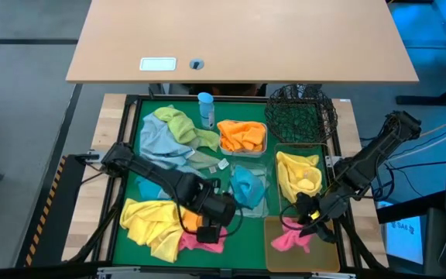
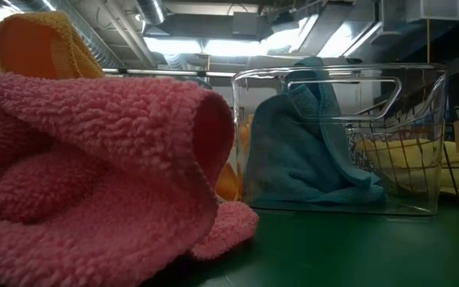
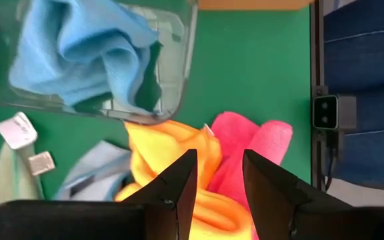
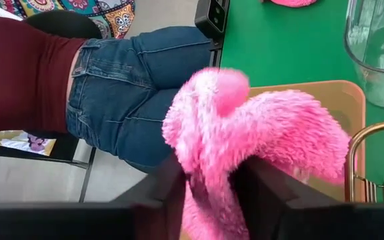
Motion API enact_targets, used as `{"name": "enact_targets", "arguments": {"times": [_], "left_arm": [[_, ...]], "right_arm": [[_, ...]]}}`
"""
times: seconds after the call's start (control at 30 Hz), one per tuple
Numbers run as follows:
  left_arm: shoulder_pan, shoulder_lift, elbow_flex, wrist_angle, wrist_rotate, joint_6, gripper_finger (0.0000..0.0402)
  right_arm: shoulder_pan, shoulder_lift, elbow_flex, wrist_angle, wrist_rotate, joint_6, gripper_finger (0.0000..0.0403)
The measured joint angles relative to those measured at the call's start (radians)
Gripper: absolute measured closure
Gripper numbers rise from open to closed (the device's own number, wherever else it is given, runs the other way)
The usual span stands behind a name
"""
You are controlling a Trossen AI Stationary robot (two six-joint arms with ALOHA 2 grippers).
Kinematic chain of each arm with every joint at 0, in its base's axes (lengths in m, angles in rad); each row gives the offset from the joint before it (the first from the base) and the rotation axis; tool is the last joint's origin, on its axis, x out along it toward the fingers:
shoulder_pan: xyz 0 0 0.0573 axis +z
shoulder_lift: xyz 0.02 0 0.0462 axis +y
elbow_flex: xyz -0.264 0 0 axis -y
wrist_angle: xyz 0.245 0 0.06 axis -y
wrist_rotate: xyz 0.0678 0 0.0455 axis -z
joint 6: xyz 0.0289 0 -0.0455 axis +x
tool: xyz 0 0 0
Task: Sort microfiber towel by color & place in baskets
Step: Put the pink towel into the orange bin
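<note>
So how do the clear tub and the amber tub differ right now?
The clear tub sits mid-mat and holds a teal blue towel lying fully inside; the amber tub sits at the front right corner with a pink towel partly lifted from it. The right tool hangs over the amber tub, with no tool over the clear tub. Both hold one colour each.

- Green mat [image 1: 250, 232]: covers the tabletop work area inside a black frame.
- Blue-capped bottle [image 1: 206, 108]: stands upright near the mat's far edge.
- Wooden desk [image 1: 242, 39]: beyond the mat (a white label [image 1: 158, 64] lies on it).
- Person [image 4: 79, 80]: in the right wrist view, red top and blue jeans.
- Small black camera [image 3: 328, 112]: at the mat's edge.
</note>
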Motion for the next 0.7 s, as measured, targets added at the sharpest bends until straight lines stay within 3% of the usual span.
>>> {"name": "enact_targets", "arguments": {"times": [0.23, 0.7], "left_arm": [[-0.044, 0.001, -0.065, 0.054, -0.001, -0.099, 0.0287], [-0.139, 0.0, -0.236, 0.179, 0.006, -0.133, 0.0287]], "right_arm": [[-0.001, 0.0, 0.0, 0.0, 0.0, -0.002, 0.0233], [-0.001, 0.0, 0.0, 0.0, -0.003, -0.003, 0.0229]]}}
